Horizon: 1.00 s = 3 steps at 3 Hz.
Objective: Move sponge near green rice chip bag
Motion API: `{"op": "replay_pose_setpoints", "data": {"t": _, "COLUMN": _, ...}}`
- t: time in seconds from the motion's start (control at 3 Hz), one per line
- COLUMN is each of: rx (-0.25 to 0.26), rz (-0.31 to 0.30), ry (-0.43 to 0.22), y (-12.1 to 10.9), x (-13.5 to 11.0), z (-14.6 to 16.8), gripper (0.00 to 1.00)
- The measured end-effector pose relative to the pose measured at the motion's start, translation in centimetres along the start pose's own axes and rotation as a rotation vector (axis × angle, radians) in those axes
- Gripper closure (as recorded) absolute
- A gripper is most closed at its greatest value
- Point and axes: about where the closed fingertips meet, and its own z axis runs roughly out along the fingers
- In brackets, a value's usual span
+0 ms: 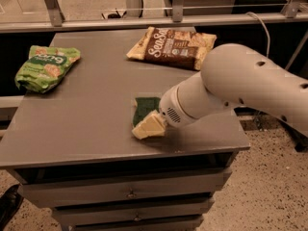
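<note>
The sponge (145, 108), dark green on top, lies on the grey table (96, 124) near its front middle. My gripper (149, 126), pale cream, sits low at the sponge's near edge and covers part of it; the big white arm (250, 85) reaches in from the right. The green rice chip bag (45, 66) lies at the table's far left edge, well away from the sponge.
A brown and cream snack bag (171, 47) lies at the back middle of the table. Drawers (130, 194) are below the front edge. A metal rail (154, 20) runs behind the table. A cable (262, 28) hangs at the back right.
</note>
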Motion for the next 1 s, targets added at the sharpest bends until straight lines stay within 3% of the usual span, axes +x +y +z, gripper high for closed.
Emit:
{"op": "replay_pose_setpoints", "data": {"t": 0.67, "rx": 0.083, "rz": -0.058, "ry": -0.085, "y": -2.1, "x": -2.3, "z": -5.8, "gripper": 0.95}}
{"op": "replay_pose_setpoints", "data": {"t": 1.0, "rx": 0.093, "rz": -0.086, "ry": -0.097, "y": -2.2, "x": -2.9, "z": -6.6, "gripper": 1.0}}
